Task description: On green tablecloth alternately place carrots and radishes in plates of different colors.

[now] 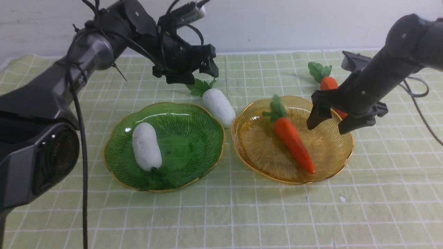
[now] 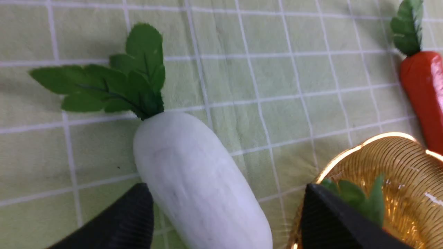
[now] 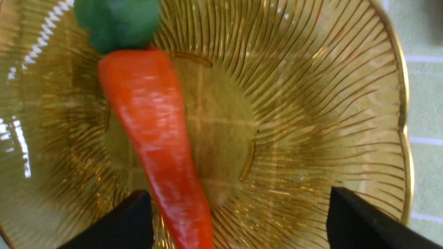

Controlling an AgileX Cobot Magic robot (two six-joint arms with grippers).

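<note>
Done so far: radish in green plate (image 1: 146, 146) lies on the green plate (image 1: 187, 138), left of centre; carrot in amber plate (image 1: 293, 141) lies across the amber plate (image 1: 263, 152), tip twd the camera.
Left to do: loose radish (image 1: 218, 106) and loose carrot (image 1: 328, 83), both on the green tablecloth (image 1: 242, 214).
Loose radish: behind the gap btwn the 2 plates, leaf end away from camera, near end just beside the amber plate's rim.
Loose carrot: behind the amber plate, partly hidden by the R arm.
L gripper (image 1: 193, 74): wide open, empty, hangs above the loose radish; in the wrist view the radish body runs btwn the two fingers, at a slant.
R gripper (image 1: 328, 126): wide open, empty, over the right part of the amber plate, clear of the carrot there.
Step in hand (my read): L arm lined up to pick the loose radish, approx. halfway thru the task.
Next move needs: straight descent, maybe a small wrist turn to square w/ the body, close mid-body.
Watch: one finger sits over the amber plate's rim, could clip it going down.
</note>
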